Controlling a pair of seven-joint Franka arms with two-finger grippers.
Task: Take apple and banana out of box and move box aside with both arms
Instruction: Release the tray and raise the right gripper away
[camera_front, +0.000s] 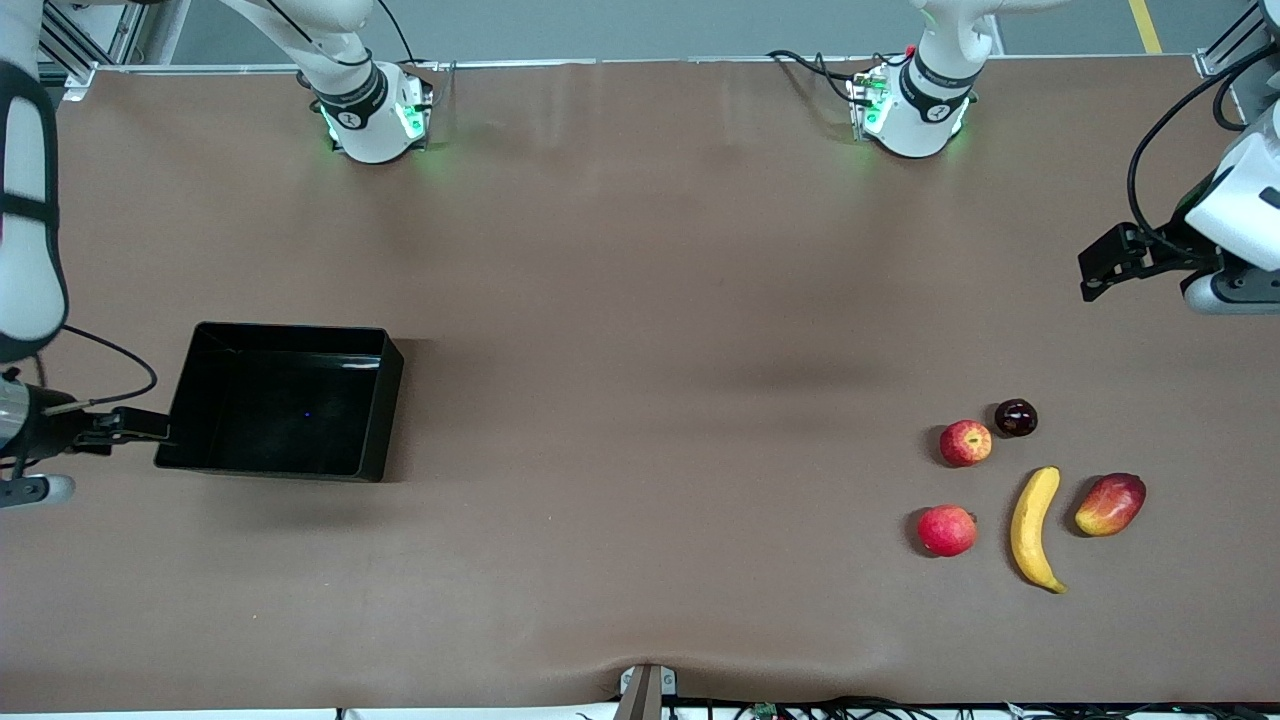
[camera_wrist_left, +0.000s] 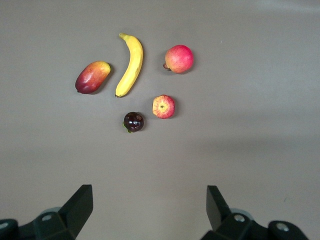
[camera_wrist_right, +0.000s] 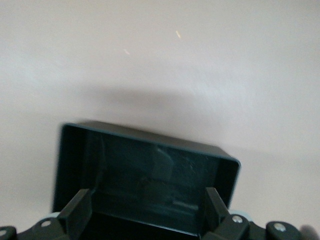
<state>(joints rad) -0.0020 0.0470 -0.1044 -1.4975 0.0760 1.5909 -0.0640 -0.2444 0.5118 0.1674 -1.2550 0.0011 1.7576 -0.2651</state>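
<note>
The long curved yellow banana (camera_front: 1035, 528) lies nearest the front camera, on the brown bench (camera_front: 640, 300) toward the left arm's end. Beside it lie an oval red-yellow mango (camera_front: 1110, 504) and a plain round red fruit (camera_front: 946, 530); none of the 3 touch. Farther from the camera sits the small round red apple with yellow streaks (camera_front: 965, 443), just beside a small dark round fruit (camera_front: 1016, 417).

The left gripper (camera_front: 1095, 275) hangs over bare bench, well apart from the 5 fruits, its fingers (camera_wrist_left: 77, 207) spread wide and holding nothing.

The shallow rectangular glossy black plastic tray (camera_front: 285, 400) is toward the right arm's end of the bench. The right gripper (camera_front: 150, 428) shows at the tray's end; its fingers (camera_wrist_right: 77, 212) stand apart, and contact with the tray cannot be told.
</note>
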